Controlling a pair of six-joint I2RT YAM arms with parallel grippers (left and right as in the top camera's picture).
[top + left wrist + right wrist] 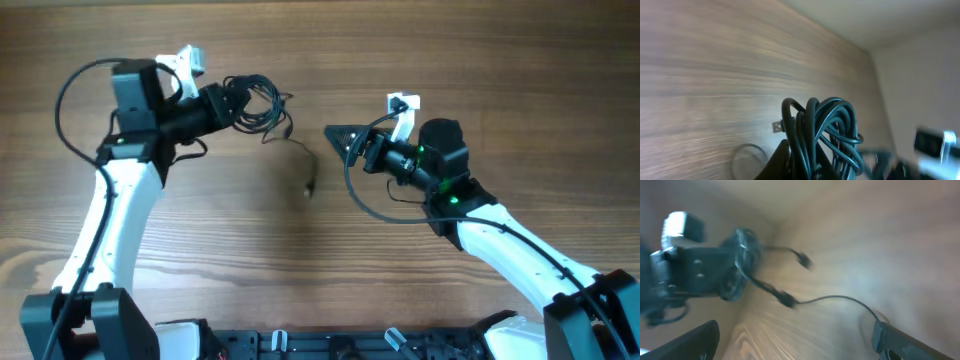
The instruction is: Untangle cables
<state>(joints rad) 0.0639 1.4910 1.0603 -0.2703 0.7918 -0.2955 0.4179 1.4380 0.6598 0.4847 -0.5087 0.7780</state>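
Cables sit bunched as a dark coil of loops in the left gripper, which is clamped on the bundle's near edge. In the left wrist view the loops fan up and forward from that pinch. The right gripper is spread wide with nothing between its fingers, and it points across a stretch of wooden table at the bundle, near it but not touching.

One trailing strand leaves the underside of the coil and runs slantwise away from the left gripper. It ends in a plug end hanging above the wood, ahead of the right gripper and off to one side of its line. A second short tail with a small plug shows in the right wrist view, too blurred to trace.

The strand's long axis leads away from the left pinch and the right arm is the nearer one, so the next pull is probably the right gripper's, taken near the plug and drawn along that axis
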